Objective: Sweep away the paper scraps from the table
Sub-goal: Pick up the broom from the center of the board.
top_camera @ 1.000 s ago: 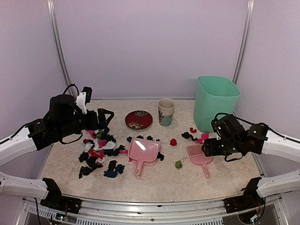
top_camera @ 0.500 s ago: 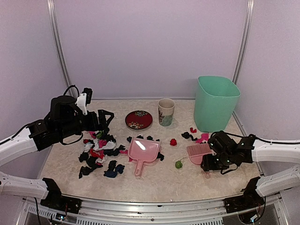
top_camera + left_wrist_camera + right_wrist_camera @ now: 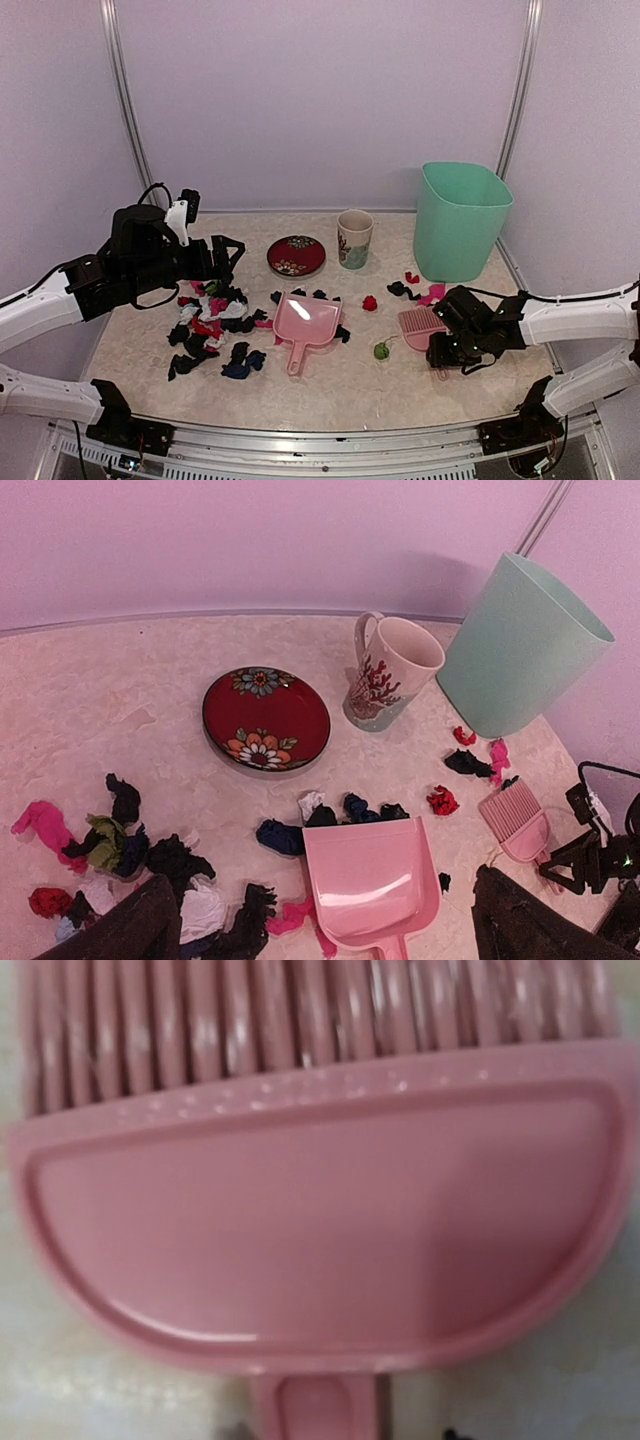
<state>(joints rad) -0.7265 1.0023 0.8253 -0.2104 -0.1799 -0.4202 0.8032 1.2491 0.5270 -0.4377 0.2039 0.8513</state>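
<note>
At the near right, the right gripper (image 3: 447,352) sat low on the handle of the pink brush (image 3: 424,322); whether its jaws had closed on it could not be told. Sweeping seemingly had not begun: the paper scraps (image 3: 212,325) lay strewn over the table (image 3: 330,390), mostly left of the empty dustpan (image 3: 306,322). Beyond them, the left gripper (image 3: 232,252) hung wide open, holding nothing.

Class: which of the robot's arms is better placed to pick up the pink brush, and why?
Right. The right tool sits low over the brush handle, and its camera is filled by the brush head. The left tool hovers open above the paper scraps, across the table.
</note>
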